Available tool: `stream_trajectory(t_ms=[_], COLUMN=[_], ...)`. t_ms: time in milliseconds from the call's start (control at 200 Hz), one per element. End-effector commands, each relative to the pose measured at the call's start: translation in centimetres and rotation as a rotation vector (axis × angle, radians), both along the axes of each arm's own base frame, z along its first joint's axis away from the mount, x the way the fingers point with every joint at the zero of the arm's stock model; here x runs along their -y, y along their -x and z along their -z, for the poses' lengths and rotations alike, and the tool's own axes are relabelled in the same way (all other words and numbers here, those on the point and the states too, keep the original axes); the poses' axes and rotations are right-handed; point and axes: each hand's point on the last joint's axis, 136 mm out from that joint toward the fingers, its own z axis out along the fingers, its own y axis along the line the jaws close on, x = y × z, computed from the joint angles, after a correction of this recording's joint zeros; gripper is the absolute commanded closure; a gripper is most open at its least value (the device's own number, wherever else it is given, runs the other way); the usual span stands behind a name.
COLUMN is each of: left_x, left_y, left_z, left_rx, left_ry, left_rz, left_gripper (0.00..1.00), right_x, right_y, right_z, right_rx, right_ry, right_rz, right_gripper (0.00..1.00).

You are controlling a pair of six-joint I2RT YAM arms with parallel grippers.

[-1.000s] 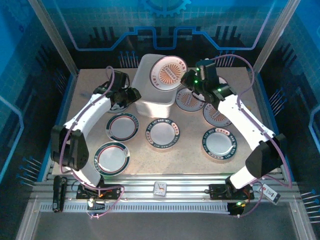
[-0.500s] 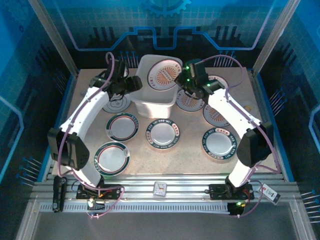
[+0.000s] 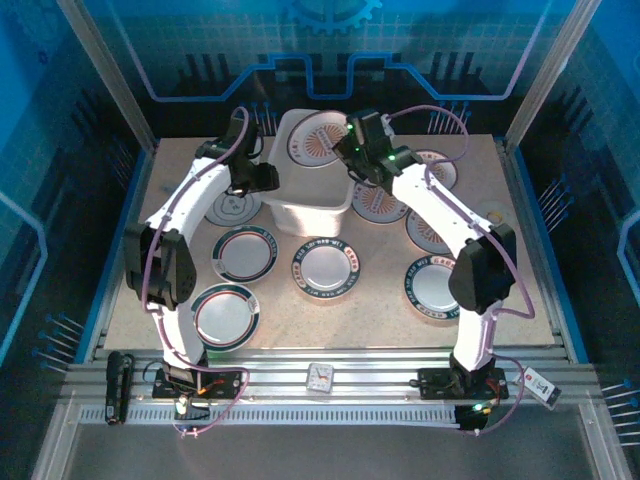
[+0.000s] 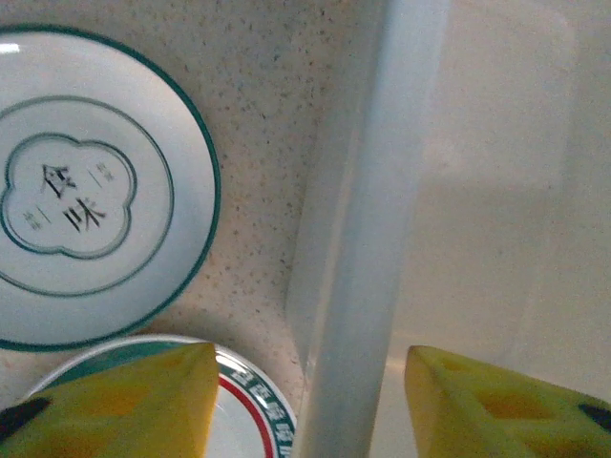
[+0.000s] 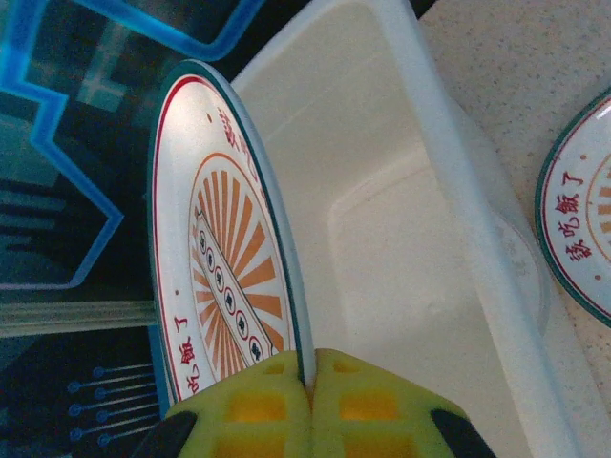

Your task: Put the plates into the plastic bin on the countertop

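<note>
Right fingers [image 5: 358, 405], clamping a sunburst plate [image 5: 224, 239], arrived above the plastic bin [image 5: 382, 229], ready for release; left fingers [image 4: 143, 401] stood parted astride its wall.

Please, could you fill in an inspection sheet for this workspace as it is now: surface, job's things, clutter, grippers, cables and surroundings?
Surface: beige speckled countertop; no spill seen.
Job's things: plastic bin at back centre, the visible part of its inside bare; sunburst plate held on edge above it; eight other plates flat on the countertop, among them the grey-motif plate beside the bin.
Clutter: small white item on the front rail.
Grippers: right gripper shut on the sunburst plate's edge; left gripper open, one finger on each side of the bin wall.
Cables: purple cables loop along both arms.
Surroundings: blue panelled walls.
</note>
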Motion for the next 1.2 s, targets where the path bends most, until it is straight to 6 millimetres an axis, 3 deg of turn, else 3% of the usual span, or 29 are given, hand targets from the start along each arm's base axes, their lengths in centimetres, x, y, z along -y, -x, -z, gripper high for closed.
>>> stream_trajectory(t_ms=[0,375,765,925,1016,1196], left_x=[0.6,2.8,5.9,5.6,4.7,3.1], left_y=[0.7,3.4,5.7,6.0,5.4,3.7], left_z=[-0.7,0.0,0.4,-0.1,-1.8,-6.2], left_rx=[-0.014,-0.095,-0.122,-0.091,-0.023,0.102], left_ry=[0.047,0.232,0.315,0.297,0.249,0.177], left_rz=[0.02,-0.066,-0.117,-0.125,-0.119,-0.081], left_gripper=[0.51,0.64,0.65,0.52,0.39,0.31], right_x=[-0.1,-1.1,-2.1,-2.4,-2.8,-3.4], right_y=[-0.1,0.5,-0.3,-0.2,-0.3,-0.4], right_z=[-0.6,1.3,2.2,2.8,3.3,3.9], right_rx=[-0.004,-0.077,-0.117,-0.134,-0.143,-0.153], right_ry=[-0.035,-0.011,-0.02,-0.018,-0.02,-0.014], right_rz=[0.106,0.21,0.226,0.231,0.228,0.24], right_gripper=[1.0,1.0,1.0,1.0,1.0,1.0])
